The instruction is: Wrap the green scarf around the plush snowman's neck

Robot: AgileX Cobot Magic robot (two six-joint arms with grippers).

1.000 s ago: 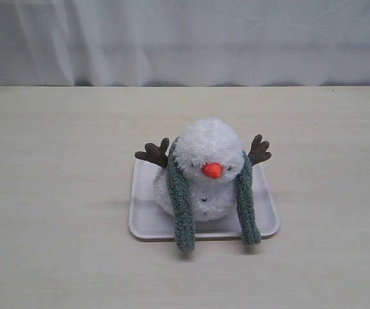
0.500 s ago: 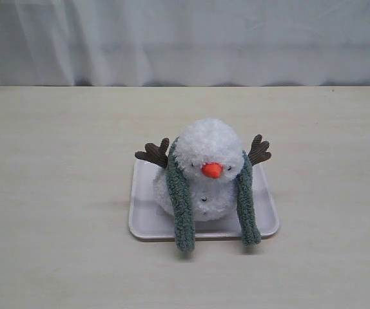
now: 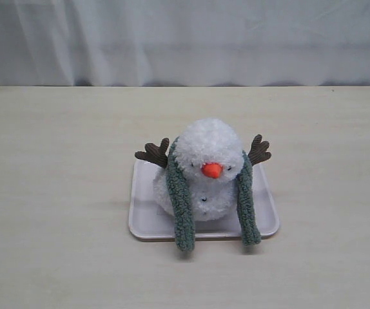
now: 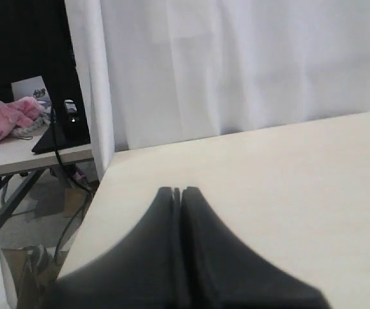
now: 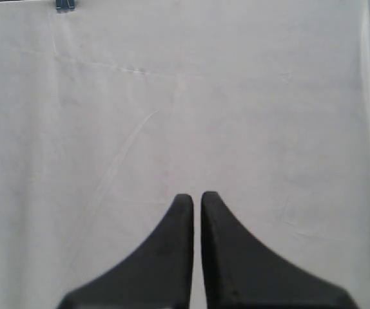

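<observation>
We count one plush snowman (image 3: 207, 170) on one tray (image 3: 143, 222), one green scarf (image 3: 180, 199) round it, and left gripper (image 4: 177, 192) and right gripper (image 5: 196, 196) both closed, empty.

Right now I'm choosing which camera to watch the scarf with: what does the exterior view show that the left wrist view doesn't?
Only the exterior view shows the snowman, sitting on a pale tray, with the green scarf hanging down both sides of its face. Only the left wrist view shows the left gripper, shut and empty, and a pink plush toy on a side table. Both show the light tabletop and the white curtain.
</observation>
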